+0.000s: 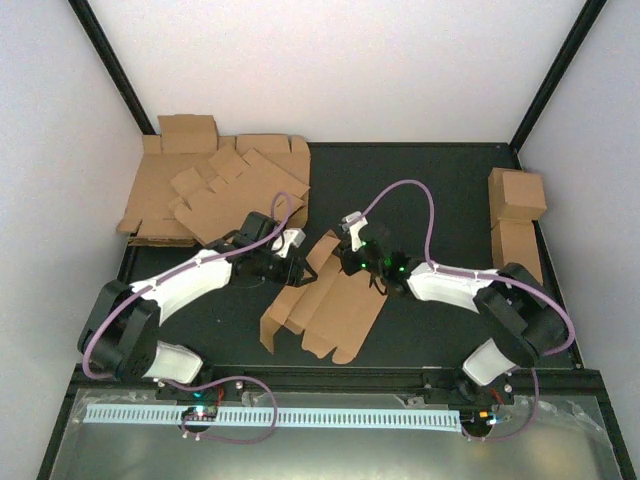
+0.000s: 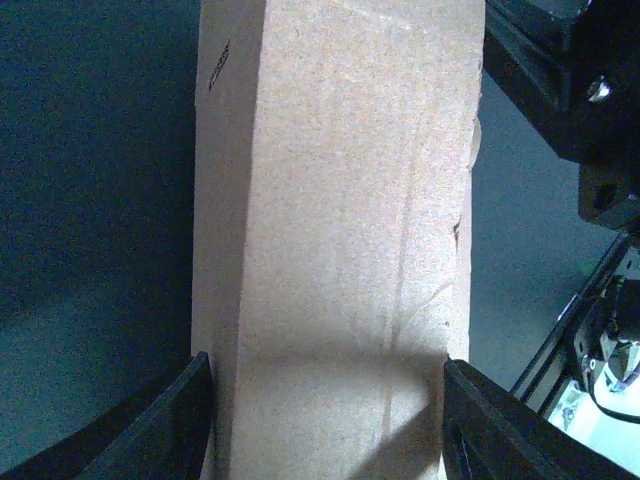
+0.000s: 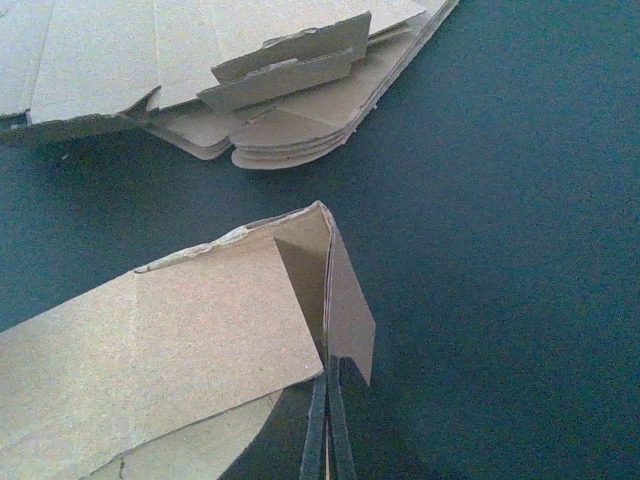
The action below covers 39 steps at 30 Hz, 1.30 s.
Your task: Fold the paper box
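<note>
Spare sheets (image 1: 215, 190): flat pile well beyond the left jaws, on their outer side; no part in this step.
Left gripper (image 2: 327, 380): jaws spread wide astride a tall cardboard panel, the gap filled edge to edge; gripping or merely straddling, cannot tell.
Paper box (image 1: 335, 300): between the two sets of jaws, half formed, base flat on the table (image 1: 430, 190), one wall raised, near flaps down.
Right gripper (image 3: 327, 425): jaws pressed together, tips touching the lower corner of an upright end flap; nothing clearly caught between them.
Finished boxes (image 1: 517, 195): well outside the right jaws; leave alone.
Step in hand: probably standing the walls up along their creases.
Doing it well: press near the crease, not mid-panel; brace the corner with the right tips while tilting the left panel upright; tuck tabs only after squaring both walls.
</note>
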Tool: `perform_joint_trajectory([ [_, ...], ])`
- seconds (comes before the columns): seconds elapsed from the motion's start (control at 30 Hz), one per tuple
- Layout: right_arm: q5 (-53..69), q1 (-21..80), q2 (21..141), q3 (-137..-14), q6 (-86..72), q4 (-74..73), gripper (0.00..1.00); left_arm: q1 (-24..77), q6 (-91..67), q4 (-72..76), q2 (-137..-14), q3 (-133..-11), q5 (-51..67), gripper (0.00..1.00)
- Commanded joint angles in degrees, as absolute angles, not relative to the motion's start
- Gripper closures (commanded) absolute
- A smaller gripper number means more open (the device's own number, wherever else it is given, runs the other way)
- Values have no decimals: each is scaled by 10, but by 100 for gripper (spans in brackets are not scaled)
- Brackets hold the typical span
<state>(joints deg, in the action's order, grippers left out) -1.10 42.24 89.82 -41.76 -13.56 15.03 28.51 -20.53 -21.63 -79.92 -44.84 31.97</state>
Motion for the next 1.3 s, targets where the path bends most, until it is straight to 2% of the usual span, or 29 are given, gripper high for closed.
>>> perform_joint_trajectory([
  [0.0,-38,417,869,-436,-105,106,98,303,-194,-262,-794,-482,280,38],
  [0.17,-44,417,862,-424,-105,100,98,318,-193,-257,-806,-487,278,38],
  [0.3,-53,416,865,-415,-86,105,98,319,-172,-263,-805,-494,296,34],
  [0.67,-2,405,839,-382,-32,136,98,319,-98,-322,-831,-522,282,35],
  [0.93,12,405,831,-432,-64,26,98,335,-88,-337,-842,-535,261,35],
  [1.27,71,410,786,-400,-132,-22,98,363,-81,-348,-841,-543,212,37],
])
